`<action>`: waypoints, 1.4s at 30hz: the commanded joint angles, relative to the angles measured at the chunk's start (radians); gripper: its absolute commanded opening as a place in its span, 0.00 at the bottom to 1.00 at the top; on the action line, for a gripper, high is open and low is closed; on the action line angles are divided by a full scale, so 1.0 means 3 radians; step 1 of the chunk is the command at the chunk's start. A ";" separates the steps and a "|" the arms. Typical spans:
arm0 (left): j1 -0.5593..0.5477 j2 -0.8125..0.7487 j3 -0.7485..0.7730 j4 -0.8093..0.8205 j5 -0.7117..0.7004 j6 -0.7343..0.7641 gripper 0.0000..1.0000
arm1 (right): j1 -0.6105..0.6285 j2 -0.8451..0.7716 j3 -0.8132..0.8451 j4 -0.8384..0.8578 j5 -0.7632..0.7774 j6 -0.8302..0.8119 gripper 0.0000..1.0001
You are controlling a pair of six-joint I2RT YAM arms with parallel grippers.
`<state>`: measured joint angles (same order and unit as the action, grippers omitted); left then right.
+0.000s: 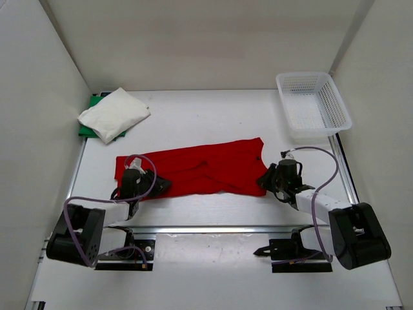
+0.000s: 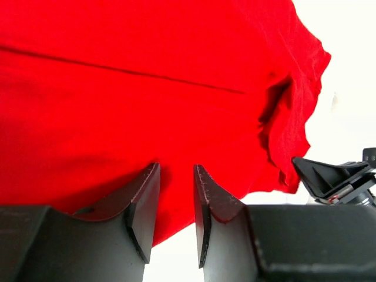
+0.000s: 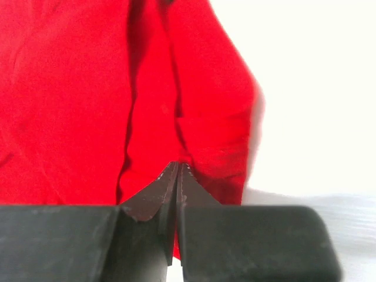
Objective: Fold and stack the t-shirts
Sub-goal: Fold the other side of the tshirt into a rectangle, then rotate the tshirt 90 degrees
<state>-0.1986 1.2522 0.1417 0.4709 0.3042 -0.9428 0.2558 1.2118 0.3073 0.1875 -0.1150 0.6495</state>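
Note:
A red t-shirt (image 1: 197,168) lies folded into a long band across the middle of the table. My left gripper (image 1: 161,185) is at its near left edge; in the left wrist view the gripper (image 2: 176,176) has its jaws a narrow gap apart, with the shirt's hem (image 2: 176,117) showing between them. My right gripper (image 1: 264,179) is at the shirt's near right corner; in the right wrist view it (image 3: 177,167) is shut on a fold of the red cloth (image 3: 88,88). A folded white t-shirt (image 1: 113,113) lies on a green one (image 1: 95,101) at the back left.
A white mesh basket (image 1: 314,104) stands at the back right. White walls close in the table on the left, back and right. The right gripper's black tip (image 2: 329,176) shows at the right of the left wrist view.

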 commanded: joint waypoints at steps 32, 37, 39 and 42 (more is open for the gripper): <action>-0.1087 -0.0242 0.0980 -0.0956 -0.0007 0.1000 0.98 | 0.0396 0.1794 0.1643 0.0087 -0.0081 -0.0283 0.00; -0.1153 -0.0104 0.1010 -0.0869 0.0208 0.0954 0.99 | 0.0130 0.2667 0.2802 -0.0444 -0.0317 -0.0390 0.00; -0.1174 -0.0088 0.1031 -0.0915 0.0244 0.0959 0.99 | 0.0104 0.3046 0.3940 -0.0816 -0.0307 -0.0594 0.00; -0.1164 -0.0150 0.1021 -0.0966 0.0275 0.0944 0.90 | 0.0012 0.3905 0.5855 -0.1827 -0.0413 -0.0845 0.00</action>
<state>-0.5453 1.2304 0.4381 0.1780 0.3439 -0.6651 0.2832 2.2559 1.6268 -0.0799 -0.2211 0.5026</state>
